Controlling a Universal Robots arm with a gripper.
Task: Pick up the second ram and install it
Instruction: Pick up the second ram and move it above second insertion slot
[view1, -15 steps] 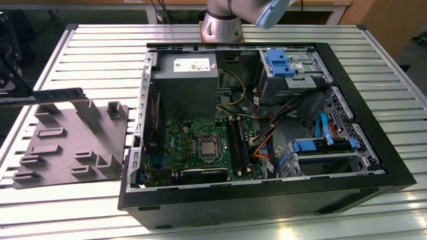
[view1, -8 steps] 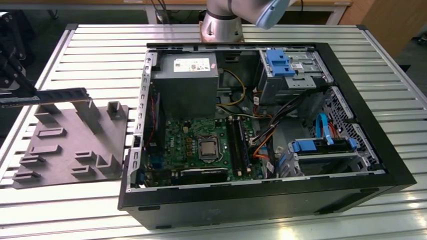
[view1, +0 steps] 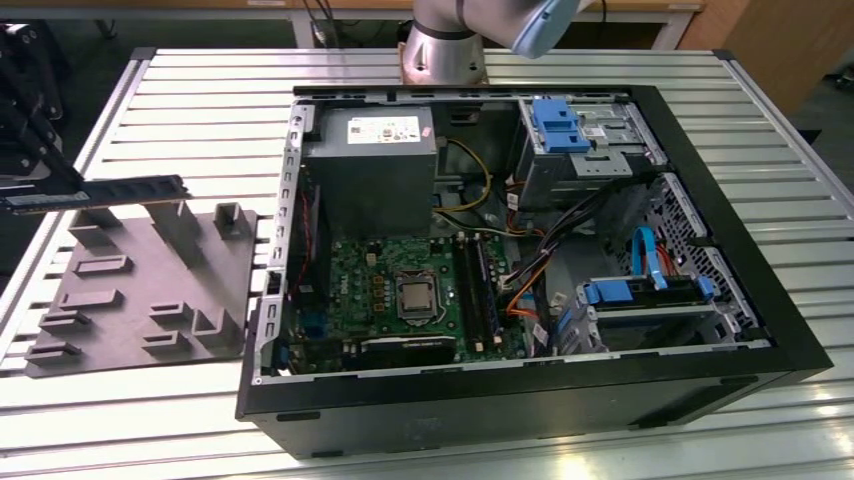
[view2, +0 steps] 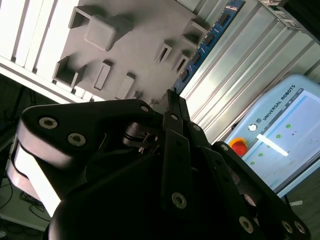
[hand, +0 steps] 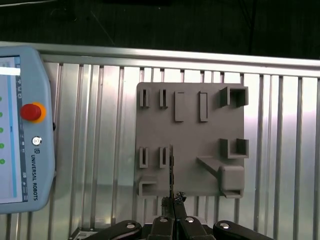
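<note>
While the gripper (hand: 173, 199) pinches the thin, flat second ram (view1: 114, 190) over the grey moulded tray (view1: 147, 290) (ribbed metal table (view1: 200, 100) beneath), the second wrist view shows its chip-studded blue face, the first wrist view its edge.

The arm (view1: 441, 52) is the usual brushed-silver tube with a pale blue joint cap (view1: 541, 25). Its end effector (view2: 172, 97) is all matte black linkage bars (view2: 176, 160) dotted with shiny round screw heads (view2: 179, 200), plus a whitish band (view2: 25, 172) further back.

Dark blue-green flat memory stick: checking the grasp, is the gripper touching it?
Touching. In the first wrist view the black gripper clamps the blue-green memory stick.
</note>
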